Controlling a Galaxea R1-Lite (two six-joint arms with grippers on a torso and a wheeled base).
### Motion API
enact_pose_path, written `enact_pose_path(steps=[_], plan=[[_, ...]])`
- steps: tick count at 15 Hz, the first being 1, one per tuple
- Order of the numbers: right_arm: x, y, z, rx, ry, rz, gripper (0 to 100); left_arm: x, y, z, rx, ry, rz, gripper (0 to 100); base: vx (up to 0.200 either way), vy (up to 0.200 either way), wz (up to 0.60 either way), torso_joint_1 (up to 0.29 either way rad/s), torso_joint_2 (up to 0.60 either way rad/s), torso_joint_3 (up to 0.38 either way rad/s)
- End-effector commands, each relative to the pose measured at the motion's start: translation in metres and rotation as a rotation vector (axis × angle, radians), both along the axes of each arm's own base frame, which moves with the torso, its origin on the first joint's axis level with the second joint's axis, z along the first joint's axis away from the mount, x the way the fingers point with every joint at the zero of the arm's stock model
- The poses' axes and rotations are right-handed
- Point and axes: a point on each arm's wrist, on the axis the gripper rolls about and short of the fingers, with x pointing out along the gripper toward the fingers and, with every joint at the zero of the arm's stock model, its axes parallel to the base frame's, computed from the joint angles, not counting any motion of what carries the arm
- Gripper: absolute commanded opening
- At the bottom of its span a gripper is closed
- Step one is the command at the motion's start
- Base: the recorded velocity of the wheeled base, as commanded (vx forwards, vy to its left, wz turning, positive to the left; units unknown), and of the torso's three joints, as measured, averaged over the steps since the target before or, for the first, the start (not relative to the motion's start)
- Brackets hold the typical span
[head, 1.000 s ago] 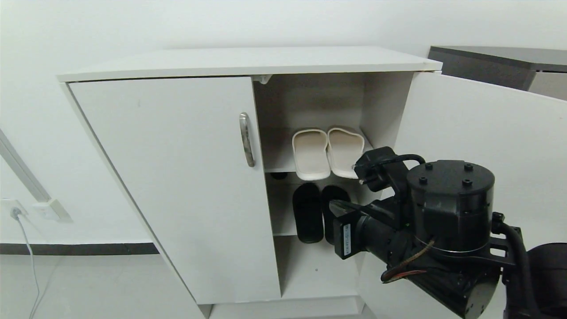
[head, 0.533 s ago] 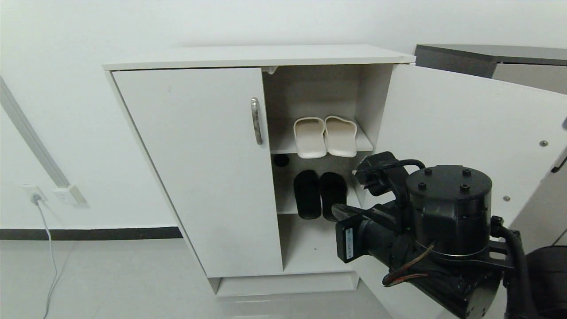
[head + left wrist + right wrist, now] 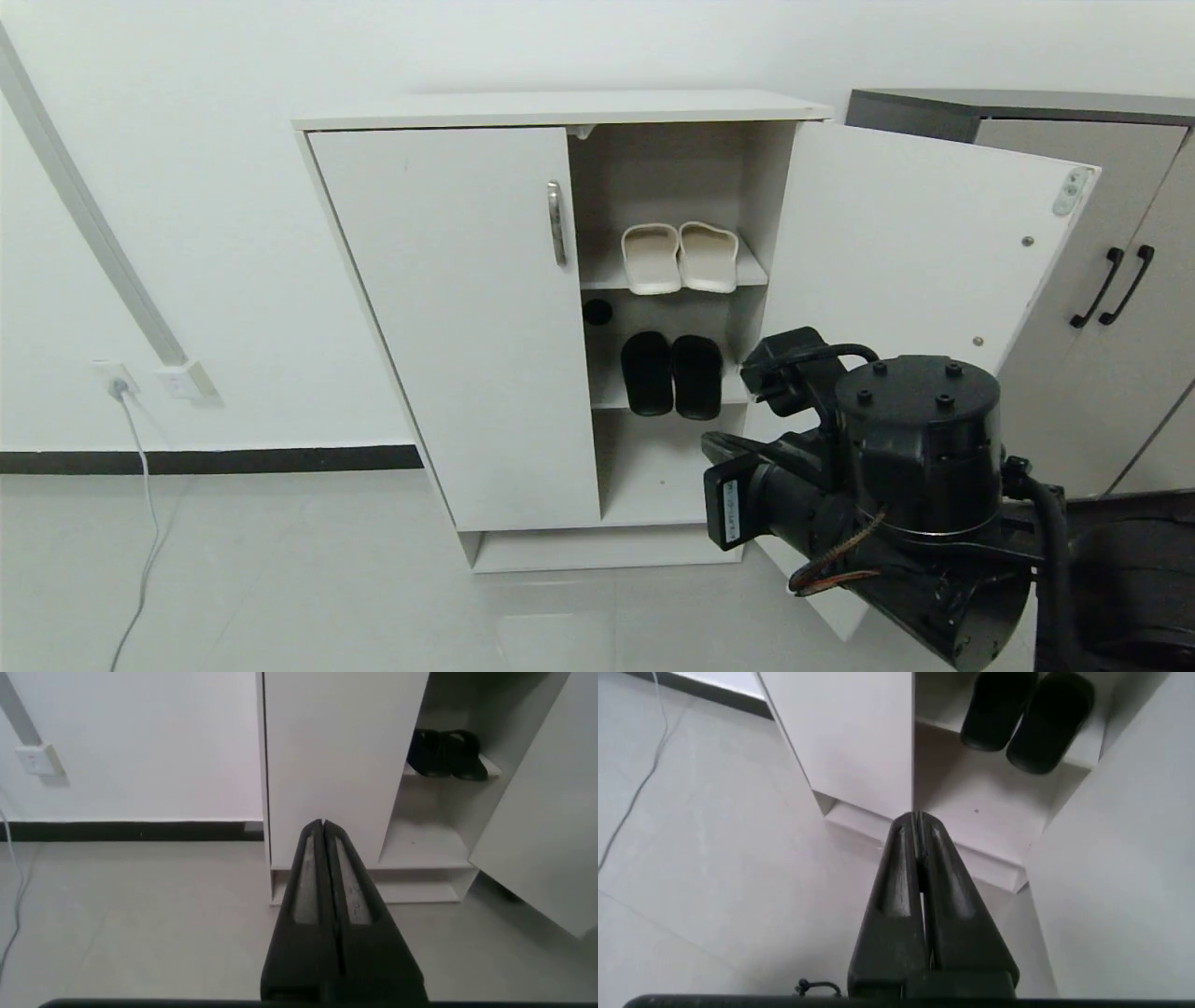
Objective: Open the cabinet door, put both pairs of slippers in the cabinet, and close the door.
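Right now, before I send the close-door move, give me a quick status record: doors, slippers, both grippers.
left door: shut
right door: swung open
white slippers: side by side on upper shelf
black slippers: side by side on middle shelf
left gripper: jaws shut, empty
right gripper: jaws shut, empty
left to do: close right door

light: bright, even | shadow: cabinet [image 3: 672, 173] interior (soft) | glare: floor [image 3: 551, 635], perhaps
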Motion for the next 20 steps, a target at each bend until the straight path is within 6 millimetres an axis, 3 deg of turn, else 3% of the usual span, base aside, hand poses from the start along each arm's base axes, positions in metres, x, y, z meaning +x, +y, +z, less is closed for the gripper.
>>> enact_pose_path(steps=[1,6,20], plan=[[0.004,0.0,-0.007,-0.001,0.001,-0.005,0,0.0,0.0,0.0,-0.001,0.002,0.001,0,0.0,0.0,0.0,0.0,0.0,0.0],[0.011,0.0,-0.018,-0.027,-0.007,-0.016,0,0.0,0.0,0.0,-0.001,0.0,0.0,0,0.0,0.0,0.0,0.0,0.0,0.0],[0.011,0.0,-0.024,-0.053,0.003,-0.016,0,0.0,0.0,0.0,-0.001,0.002,0.001,0,0.0,0.0,0.0,0.0,0.0,0.0]])
